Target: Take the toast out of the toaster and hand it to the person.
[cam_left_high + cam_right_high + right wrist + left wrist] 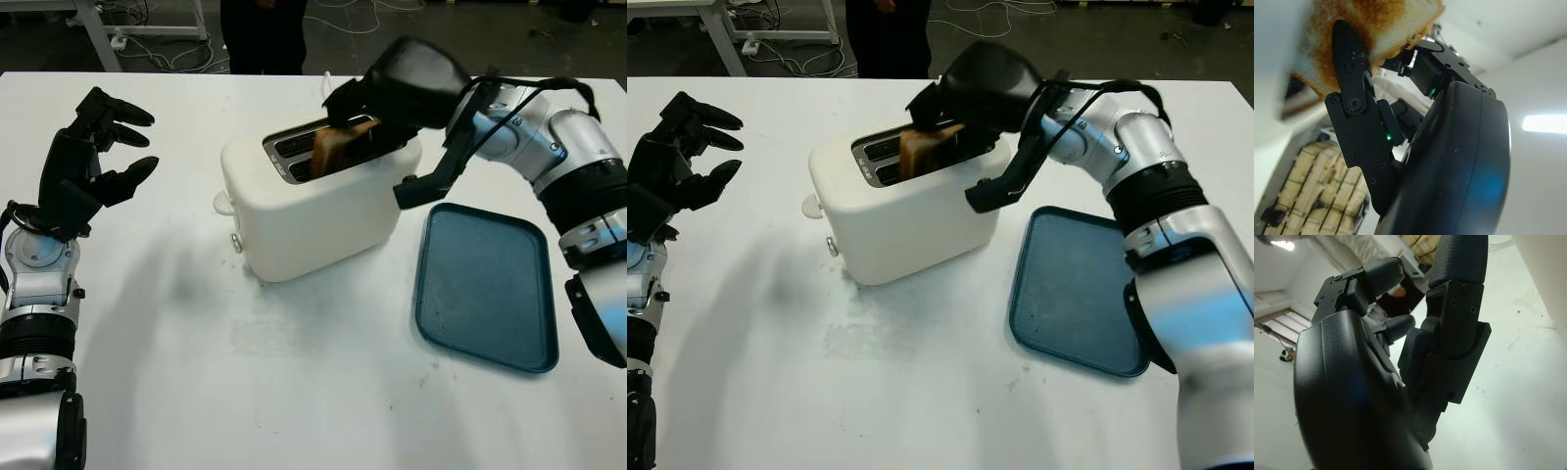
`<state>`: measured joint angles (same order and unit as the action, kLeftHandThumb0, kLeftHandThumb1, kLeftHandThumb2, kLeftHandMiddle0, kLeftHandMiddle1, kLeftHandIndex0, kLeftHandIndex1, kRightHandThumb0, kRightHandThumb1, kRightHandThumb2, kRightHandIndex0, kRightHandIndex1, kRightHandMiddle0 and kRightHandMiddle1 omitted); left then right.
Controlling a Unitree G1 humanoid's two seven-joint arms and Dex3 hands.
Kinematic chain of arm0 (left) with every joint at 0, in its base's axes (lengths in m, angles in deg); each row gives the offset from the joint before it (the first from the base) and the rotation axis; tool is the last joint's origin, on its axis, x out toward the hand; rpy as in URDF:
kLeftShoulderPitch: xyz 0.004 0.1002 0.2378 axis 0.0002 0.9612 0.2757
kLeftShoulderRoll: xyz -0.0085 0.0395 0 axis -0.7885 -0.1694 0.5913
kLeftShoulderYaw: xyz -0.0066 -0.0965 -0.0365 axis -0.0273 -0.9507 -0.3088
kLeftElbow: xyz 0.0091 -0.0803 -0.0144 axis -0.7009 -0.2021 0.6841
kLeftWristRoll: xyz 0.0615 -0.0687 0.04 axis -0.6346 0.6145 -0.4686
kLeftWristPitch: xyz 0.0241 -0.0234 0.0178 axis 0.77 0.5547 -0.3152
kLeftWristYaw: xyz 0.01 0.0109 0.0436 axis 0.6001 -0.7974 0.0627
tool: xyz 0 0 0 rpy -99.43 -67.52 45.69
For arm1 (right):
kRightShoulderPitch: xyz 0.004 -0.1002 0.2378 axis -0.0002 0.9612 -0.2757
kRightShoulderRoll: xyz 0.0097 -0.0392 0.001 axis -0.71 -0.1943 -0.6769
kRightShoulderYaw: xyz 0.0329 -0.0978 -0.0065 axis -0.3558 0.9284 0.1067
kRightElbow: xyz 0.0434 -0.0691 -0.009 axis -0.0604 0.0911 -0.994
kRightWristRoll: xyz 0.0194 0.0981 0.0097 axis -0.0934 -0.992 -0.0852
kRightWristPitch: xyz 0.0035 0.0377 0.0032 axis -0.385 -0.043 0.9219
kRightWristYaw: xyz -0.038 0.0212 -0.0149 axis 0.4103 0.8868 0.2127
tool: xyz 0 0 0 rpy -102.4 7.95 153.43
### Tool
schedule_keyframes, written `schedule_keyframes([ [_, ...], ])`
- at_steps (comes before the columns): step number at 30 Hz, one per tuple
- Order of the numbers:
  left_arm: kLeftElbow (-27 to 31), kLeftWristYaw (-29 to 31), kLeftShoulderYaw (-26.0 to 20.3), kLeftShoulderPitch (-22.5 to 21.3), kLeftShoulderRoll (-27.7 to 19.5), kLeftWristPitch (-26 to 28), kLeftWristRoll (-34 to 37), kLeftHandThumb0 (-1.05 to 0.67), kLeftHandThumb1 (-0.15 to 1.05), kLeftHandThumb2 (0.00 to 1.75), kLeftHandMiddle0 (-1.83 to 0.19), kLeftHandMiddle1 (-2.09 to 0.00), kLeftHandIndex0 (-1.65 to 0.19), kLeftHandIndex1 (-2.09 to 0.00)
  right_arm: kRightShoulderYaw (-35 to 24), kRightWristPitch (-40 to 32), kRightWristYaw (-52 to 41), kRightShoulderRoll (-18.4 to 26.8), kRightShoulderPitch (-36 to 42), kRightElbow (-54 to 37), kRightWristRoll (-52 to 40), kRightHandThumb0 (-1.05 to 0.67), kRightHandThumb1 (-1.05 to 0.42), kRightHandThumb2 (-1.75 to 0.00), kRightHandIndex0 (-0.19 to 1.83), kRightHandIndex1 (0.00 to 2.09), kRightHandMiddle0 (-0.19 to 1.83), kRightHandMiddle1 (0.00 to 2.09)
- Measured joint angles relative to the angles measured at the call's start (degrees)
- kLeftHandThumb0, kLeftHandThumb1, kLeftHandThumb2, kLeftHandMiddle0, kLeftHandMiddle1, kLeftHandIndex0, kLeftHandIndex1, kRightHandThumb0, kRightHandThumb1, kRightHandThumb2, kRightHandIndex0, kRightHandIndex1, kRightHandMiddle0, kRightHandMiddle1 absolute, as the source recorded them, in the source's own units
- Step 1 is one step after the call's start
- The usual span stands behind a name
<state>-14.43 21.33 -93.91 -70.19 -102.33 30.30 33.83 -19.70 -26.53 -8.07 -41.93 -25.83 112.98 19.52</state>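
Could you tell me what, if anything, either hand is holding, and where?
The right hand grips the toast by its raised top edge; the left hand is open.

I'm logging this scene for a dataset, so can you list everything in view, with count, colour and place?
toaster: one, cream, middle of the table
toast: one slice, browned, sticking up from a toaster slot
tray: one, dark teal, flat on the table beside the toaster
table: one, white
person: one, dark clothes, standing beyond the far edge
right hand: black, over the toaster, gripping the toast
left hand: black, open, raised at the other side
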Motion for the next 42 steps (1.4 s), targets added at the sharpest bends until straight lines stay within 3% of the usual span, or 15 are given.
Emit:
schedule_keyframes([
  [9, -0.79, 0.09, -0.03, 0.0, 0.0, -0.24, 0.05, -1.05, 0.92, 0.24, -0.03, -1.6, -0.1, -1.45, -4.18, -0.02, 1.99, 0.31, -3.47, 5.39, -3.57, -0.55, -0.92, -0.46, 1.02, 1.75, 0.74, 1.74],
  [13, -0.64, 0.06, -0.02, 0.0, 0.01, -0.24, 0.04, -1.05, 0.92, 0.24, -0.02, -1.6, -0.09, -1.45, -7.47, -1.19, -1.79, 0.32, -4.82, 6.69, -8.93, -0.54, -0.92, -0.44, 1.04, 1.75, 0.76, 1.73],
  [18, -0.58, -0.01, -0.02, 0.0, 0.0, -0.24, 0.02, -1.05, 0.92, 0.25, -0.01, -1.61, -0.09, -1.46, -12.62, -4.76, -7.8, 0.31, -6.13, 9.3, -17.15, -0.54, -0.92, -0.44, 0.95, 1.75, 0.68, 1.64],
  [21, -0.5, -0.04, -0.02, 0.0, 0.0, -0.23, 0.02, -1.05, 0.92, 0.25, -0.02, -1.61, -0.08, -1.46, -14.85, -7.17, -9.31, 0.35, -6.62, 12.56, -20.24, -0.49, -0.92, -0.41, 0.98, 1.75, 0.72, 1.74],
  [25, -0.36, -0.4, -0.02, 0.0, 0.0, -0.22, -0.06, -1.05, 0.92, 0.25, -0.02, -1.62, -0.08, -1.47, -16.31, -10.95, -9.38, 0.64, -6.99, 17.31, -21.72, -0.47, -0.92, -0.38, 0.99, 1.75, 0.78, 1.74],
  [29, -0.35, -0.4, -0.02, 0.0, 0.0, -0.22, -0.05, -1.05, 0.92, 0.25, -0.02, -1.62, -0.08, -1.47, -17.7, -14.43, -7.43, 0.73, -6.98, 20.45, -22.38, -0.38, -0.92, -0.37, 0.8, 1.75, 0.65, 1.72],
  [32, -0.36, -0.37, -0.02, 0.0, 0.01, -0.22, -0.05, -1.05, 0.92, 0.25, -0.02, -1.61, -0.08, -1.47, -18.36, -17.32, -5.11, 0.72, -6.12, 21.33, -22.56, -0.38, -0.92, -0.37, 0.82, 1.75, 0.64, 1.74],
  [33, -0.36, -0.36, -0.02, 0.0, 0.01, -0.22, -0.05, -1.05, 0.92, 0.25, -0.02, -1.61, -0.08, -1.47, -18.58, -18.45, -4.71, 0.71, -5.55, 21.59, -22.75, -0.37, -0.92, -0.37, 0.76, 1.71, 0.62, 1.66],
  [34, -0.34, -0.36, -0.02, 0.0, 0.01, -0.21, -0.05, -1.05, 0.92, 0.25, -0.02, -1.61, -0.09, -1.48, -19.2, -19.47, -4.65, 0.59, -4.78, 21.99, -23.41, -0.32, -0.92, -0.37, 0.75, 1.48, 0.64, 1.4],
  [35, -0.28, -0.37, -0.02, 0.0, 0.01, -0.13, -0.05, -1.05, 0.92, 0.25, -0.02, -1.62, -0.08, -1.48, -19.67, -20.11, -4.46, 0.48, -3.86, 22.33, -24.17, -0.3, -0.92, -0.37, 0.76, 1.39, 0.7, 1.23],
  [36, -0.19, -0.37, -0.02, 0.0, 0.01, -0.07, -0.05, -1.05, 0.92, 0.25, -0.02, -1.62, -0.08, -1.48, -19.81, -21.05, -3.71, 0.25, -2.92, 22.63, -24.39, -0.3, -0.92, -0.38, 0.75, 1.37, 0.74, 1.02],
  [37, -0.07, -0.37, 0.0, 0.0, 0.01, -0.05, -0.05, -1.05, 0.92, 0.25, -0.02, -1.62, -0.08, -1.48, -19.79, -22.12, -2.93, -0.01, -2.1, 23.01, -24.42, -0.3, -0.92, -0.38, 0.72, 1.5, 0.76, 0.98],
  [38, -0.02, -0.37, 0.01, 0.0, 0.01, -0.06, -0.05, -1.05, 0.92, 0.24, -0.02, -1.62, -0.08, -1.48, -19.57, -22.92, -2.0, -0.22, -1.19, 23.28, -24.34, -0.29, -0.92, -0.38, 0.73, 1.62, 0.73, 1.11],
  [40, -0.04, -0.36, 0.0, 0.0, 0.01, -0.06, -0.05, -1.05, 0.92, 0.24, -0.02, -1.62, -0.08, -1.48, -19.53, -23.25, -1.07, -0.58, 0.62, 23.77, -24.38, -0.28, -0.92, -0.38, 0.8, 1.72, 0.58, 1.59],
  [42, -0.1, -0.36, 0.0, 0.0, 0.01, -0.09, -0.05, -1.05, 0.92, 0.25, -0.02, -1.61, -0.08, -1.47, -19.81, -23.62, -0.69, -1.26, 1.93, 24.0, -24.8, -0.23, -0.92, -0.39, 0.83, 1.74, 0.55, 1.71],
])
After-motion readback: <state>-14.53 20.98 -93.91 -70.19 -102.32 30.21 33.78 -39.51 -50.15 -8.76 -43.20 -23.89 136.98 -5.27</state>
